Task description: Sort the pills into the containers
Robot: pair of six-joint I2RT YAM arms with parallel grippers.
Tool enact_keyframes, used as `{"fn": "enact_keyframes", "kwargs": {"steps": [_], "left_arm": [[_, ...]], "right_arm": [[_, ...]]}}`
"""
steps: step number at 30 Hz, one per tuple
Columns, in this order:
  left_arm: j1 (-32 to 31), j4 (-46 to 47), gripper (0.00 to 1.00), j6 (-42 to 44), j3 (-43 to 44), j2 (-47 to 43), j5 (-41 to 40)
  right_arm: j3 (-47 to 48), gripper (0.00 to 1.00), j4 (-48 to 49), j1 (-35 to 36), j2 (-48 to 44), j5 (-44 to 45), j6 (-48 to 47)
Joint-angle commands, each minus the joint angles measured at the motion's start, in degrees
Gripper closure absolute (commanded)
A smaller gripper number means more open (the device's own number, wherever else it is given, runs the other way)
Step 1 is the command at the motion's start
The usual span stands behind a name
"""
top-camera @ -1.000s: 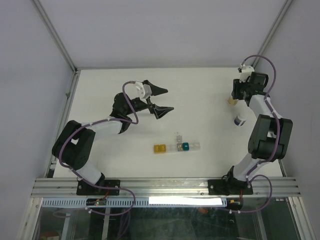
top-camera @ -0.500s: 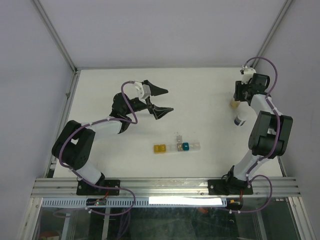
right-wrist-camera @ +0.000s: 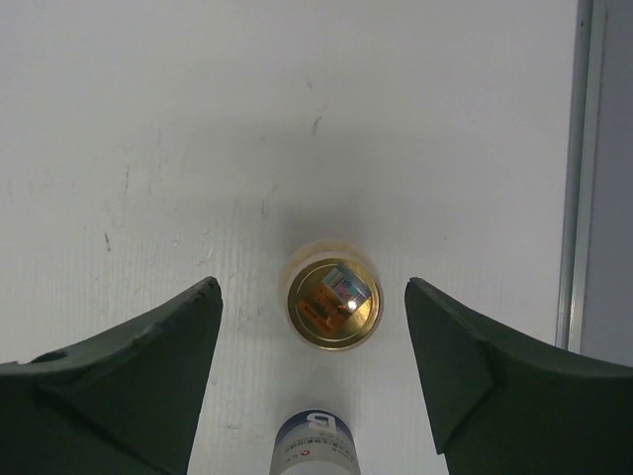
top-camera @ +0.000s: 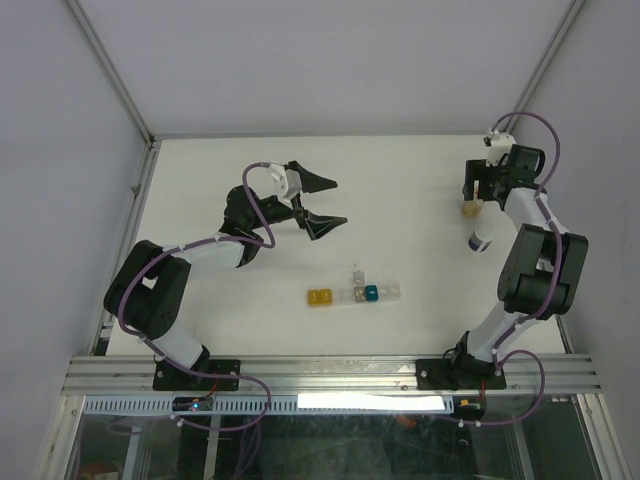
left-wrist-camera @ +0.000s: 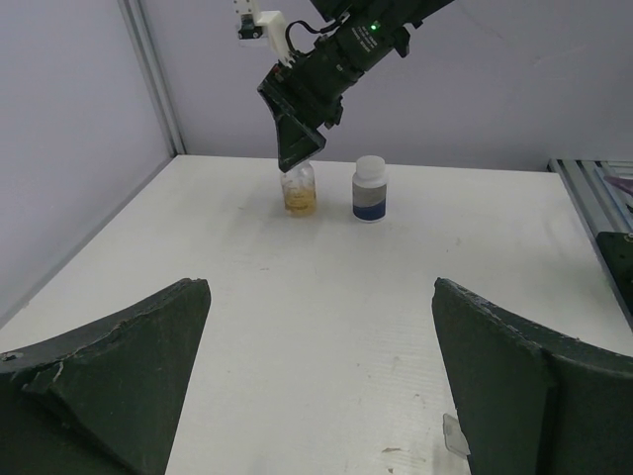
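OK, I see the right gripper (right-wrist-camera: pixel 310 289) spread wide just above the small clear jar (left-wrist-camera: pixel 298 190) of tan-orange pills (right-wrist-camera: pixel 331 303), upper right overhead. Left gripper (top-camera: pixel 338 200) wide, empty; plastic pill-box cells (top-camera: pixel 353 294) at lower centre.

Right pincer (right-wrist-camera: pixel 310 285) wider now, off the jar (right-wrist-camera: pixel 331 303)

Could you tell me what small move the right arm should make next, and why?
Probably lift the right gripper and back it away from the jar it has just let go. Its jaws stand open on either side of the lidless jar, without touching it. The jar holds the pills and stands far from the cells.
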Motion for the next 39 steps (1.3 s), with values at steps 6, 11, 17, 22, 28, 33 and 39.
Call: {"fn": "enact_keyframes", "kwargs": {"steps": [6, 11, 17, 22, 28, 33, 39], "left_arm": [[0.6, 3.9, 0.01, -1.4, 0.4, 0.3, 2.3], [0.6, 3.9, 0.02, -1.7, 0.8, 0.7, 2.7], [0.6, 3.0, 0.02, -2.1, 1.4, 0.8, 3.3], [0.6, -4.2, 0.04, 0.0, 2.7, -1.0, 2.5], [-0.6, -24.4, 0.07, 6.5, 2.1, -9.0, -3.4], [-5.9, -41.7, 0.07, 15.3, -1.5, -19.7, -13.5], [-11.3, -51.3, 0.08, 22.4, -6.8, -25.8, -15.9]], "right_arm": [[0.0, 0.22, -1.0, -0.7, -9.5, -10.7, -1.6], [-1.0, 0.22, -2.2, -0.7, -13.1, -17.7, -1.8], [-1.6, 0.22, -5.5, -0.6, -16.9, -27.0, -2.1], [-3.2, 0.22, -7.8, 0.8, -19.9, -33.5, -0.5], [-8.6, 0.22, -8.1, 5.9, -23.7, -37.5, -0.9], [-10.2, 0.22, -9.2, 11.8, -22.9, -40.2, -1.5], [-9.2, 0.22, -12.7, 18.9, -18.6, -40.1, -3.4]]}}
